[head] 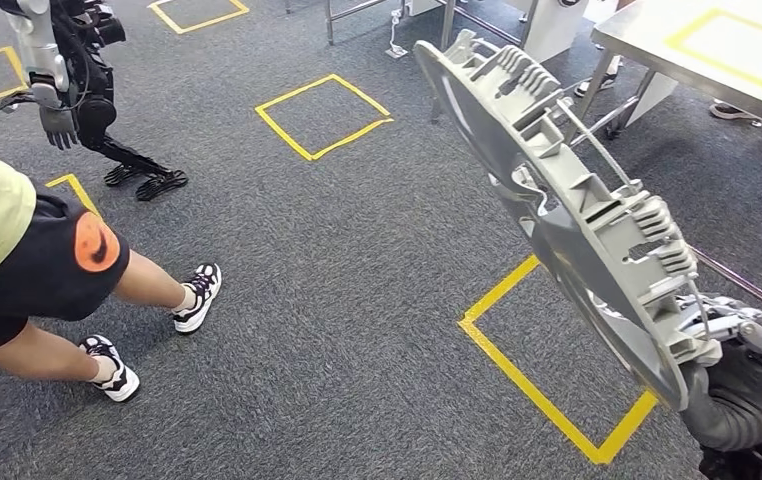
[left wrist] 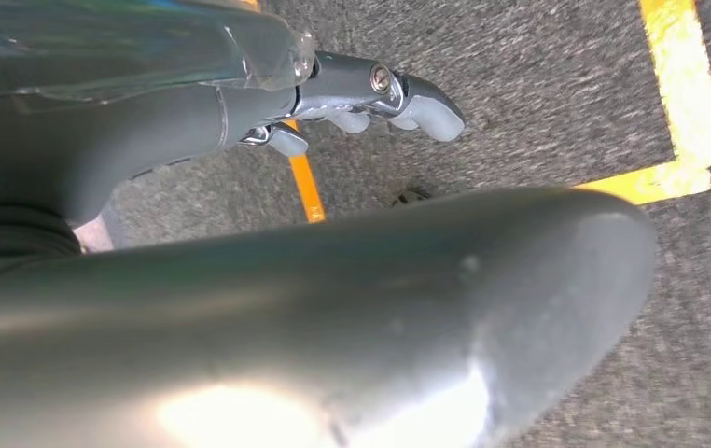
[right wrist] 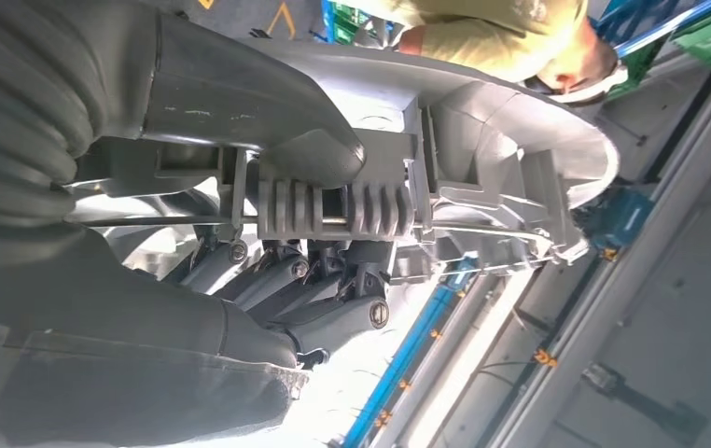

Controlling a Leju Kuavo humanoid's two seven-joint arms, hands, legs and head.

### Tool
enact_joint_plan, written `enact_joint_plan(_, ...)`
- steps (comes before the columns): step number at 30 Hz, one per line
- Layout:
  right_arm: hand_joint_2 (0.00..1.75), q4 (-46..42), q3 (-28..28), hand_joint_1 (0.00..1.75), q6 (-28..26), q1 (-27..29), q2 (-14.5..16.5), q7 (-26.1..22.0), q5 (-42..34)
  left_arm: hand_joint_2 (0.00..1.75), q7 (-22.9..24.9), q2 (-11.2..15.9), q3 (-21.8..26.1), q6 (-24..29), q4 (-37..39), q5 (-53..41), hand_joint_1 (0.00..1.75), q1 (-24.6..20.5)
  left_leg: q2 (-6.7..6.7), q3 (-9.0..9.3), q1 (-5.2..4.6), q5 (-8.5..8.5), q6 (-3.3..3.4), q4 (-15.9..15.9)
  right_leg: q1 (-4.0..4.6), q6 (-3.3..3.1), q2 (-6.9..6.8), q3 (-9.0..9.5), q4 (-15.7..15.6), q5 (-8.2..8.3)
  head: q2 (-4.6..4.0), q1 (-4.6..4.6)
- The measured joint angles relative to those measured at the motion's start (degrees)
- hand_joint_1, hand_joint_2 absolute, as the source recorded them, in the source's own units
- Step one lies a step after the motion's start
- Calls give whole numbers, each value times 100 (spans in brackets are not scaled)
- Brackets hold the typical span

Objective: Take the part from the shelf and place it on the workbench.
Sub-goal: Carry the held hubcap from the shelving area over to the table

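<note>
The part [head: 557, 200] is a large round grey plastic wheel cover with ribbed clips on its back. It is tilted on edge over the carpet at the right of the head view. My right hand [head: 747, 380] grips its lower rim from below. In the right wrist view the thumb [right wrist: 240, 103] lies over one face of the cover [right wrist: 492, 140] and the dark fingers [right wrist: 314, 289] curl behind a ribbed clip. My left hand [left wrist: 333, 299] hangs over the carpet with nothing in it, its fingers [left wrist: 426, 107] held apart from the thumb. The workbench [head: 637, 40], marked with yellow tape, stands at the far right.
A person [head: 17, 250] in a yellow shirt and black shorts stands close at the left. Another humanoid robot [head: 67, 80] stands at the far left. Yellow tape squares [head: 322, 115] mark the grey carpet. Table legs [head: 617, 110] stand under the workbench.
</note>
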Motion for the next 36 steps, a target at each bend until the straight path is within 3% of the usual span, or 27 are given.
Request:
enact_joint_plan(2, 175, 105, 145, 175, 1, -51, 30, 0, 30, 0, 0, -6, 0, 8, 2, 2, 0, 6, 139, -7, -5, -4, 6, 2, -6, 27, -90, -292, 644, -222, 0, 2)
enact_joint_plan(3, 175, 148, 202, 175, 1, -64, 42, 0, 33, 0, 0, -9, 0, 10, 2, 3, 0, 6, 203, -6, -4, -9, 2, 3, -10, 33, -108, -305, 698, -189, 0, 4)
enact_joint_plan(4, 175, 182, 246, 175, 6, -78, 51, 4, 33, 0, 0, -14, 0, 10, 2, 4, 0, 5, 260, 1, -2, -15, -5, 5, -16, 34, -135, -196, 508, -57, 0, 3)
enact_joint_plan(6, 175, 243, 328, 175, 44, -131, 60, 52, 21, 0, 0, -19, 0, 10, 4, 7, 0, 5, 363, 27, -12, -41, -42, 12, -13, 24, -327, 247, -316, 280, 0, 5)
enact_joint_plan(8, 175, 327, 449, 175, 120, -212, 67, 157, 16, 0, 0, -13, -1, 7, 8, 9, 0, 2, 455, 44, -40, -73, -96, 28, 8, -32, -463, 518, -860, 432, 0, -3)
enact_joint_plan(11, 175, 544, 771, 175, 199, -333, 67, 274, 48, 0, 0, -8, -4, -19, 7, 11, 0, -18, 586, 58, -37, -98, -173, 34, 30, -142, -321, 508, -916, 446, 0, -12)
enact_joint_plan(13, 175, 703, 1035, 175, 210, -440, 21, 293, -21, 0, 0, -9, -8, -54, 4, 27, 0, -36, 423, -29, -8, -250, -235, 233, 13, -208, -219, 501, -929, 474, 0, -21)
enact_joint_plan(15, 175, 862, 1270, 175, 205, -582, -81, 293, -226, 0, 0, -7, -12, -88, 5, 54, 0, -38, 126, -348, 8, -594, -269, 892, 1, -255, -127, 482, -933, 498, 0, -35)
enact_joint_plan(17, 175, 997, 1424, 175, 205, -705, -181, 291, -429, 0, 1, -3, -16, -97, 8, 82, 0, -17, 12, -738, 9, -847, -271, 1626, 7, -277, -22, 459, -930, 511, 0, -38)
enact_joint_plan(18, 175, 1048, 1478, 175, 208, -748, -215, 290, -492, 0, 3, -3, -18, -97, 9, 95, 0, -5, -2, -826, 8, -827, -265, 1754, 9, -279, 38, 456, -929, 514, 0, -38)
enact_joint_plan(19, 175, 1089, 1523, 175, 212, -782, -238, 288, -524, 0, 6, -3, -19, -97, 9, 105, 0, 4, -14, -792, 9, -693, -255, 1638, 10, -278, 97, 460, -929, 516, 0, -38)
enact_joint_plan(20, 175, 1123, 1565, 175, 215, -811, -255, 287, -534, 0, 10, -3, -20, -96, 9, 112, 0, 8, -52, -648, 10, -480, -239, 1308, 9, -274, 159, 467, -929, 519, 0, -38)
enact_joint_plan(22, 175, 1177, 1645, 175, 214, -861, -275, 282, -516, 0, 19, 2, -20, -90, 11, 115, 0, 10, -274, -267, 23, -119, -196, 483, 12, -248, 276, 466, -922, 525, 0, -36)
enact_joint_plan(24, 175, 1229, 1720, 175, 202, -903, -284, 269, -494, 0, 36, 7, -24, -84, 16, 119, 0, 11, -419, -80, 22, -31, -161, 96, 8, -185, 385, 429, -922, 547, 0, -35)
enact_joint_plan(26, 175, 1283, 1777, 175, 170, -928, -296, 238, -485, 0, 51, 5, -28, -82, 19, 130, 0, 11, -330, -62, 13, -24, -115, 68, -15, -105, 495, 385, -938, 582, 0, -35)
enact_joint_plan(27, 175, 1310, 1799, 175, 150, -936, -307, 217, -479, 0, 54, 4, -30, -85, 19, 136, 0, 10, -271, -57, 18, -6, -81, 55, -17, -73, 470, 357, -913, 571, 0, -32)
enact_joint_plan(29, 175, 1363, 1846, 175, 105, -984, -320, 180, -441, 0, 55, 5, -33, -103, 19, 160, 0, 13, -137, -58, 36, 25, -19, 25, -4, -24, 234, 192, -601, 379, 0, -9)
enact_joint_plan(31, 175, 1416, 1906, 175, 62, -1028, -297, 156, -375, 0, 57, 9, -34, -140, 20, 185, 0, 24, 8, -65, 27, 24, 10, 25, 1, 15, -29, -149, 137, 14, 0, 11)
enact_joint_plan(33, 175, 1462, 1977, 175, 38, -1040, -244, 149, -312, 0, 64, 11, -36, -174, 22, 196, 0, 32, 156, -69, 23, 18, 17, 26, -6, 38, -96, -386, 673, -147, 0, 12)
enact_joint_plan(34, 175, 1482, 2012, 175, 35, -1052, -219, 153, -286, 0, 69, 10, -37, -186, 23, 198, 0, 33, 225, -66, 25, 14, 13, 26, -9, 39, -115, -341, 612, -69, 0, 14)
enact_joint_plan(36, 175, 1512, 2080, 175, 43, -1107, -173, 178, -248, 0, 74, 4, -38, -201, 23, 205, 0, 30, 348, -45, 20, -4, -12, 32, -12, 31, -273, 61, -111, 260, 0, 15)
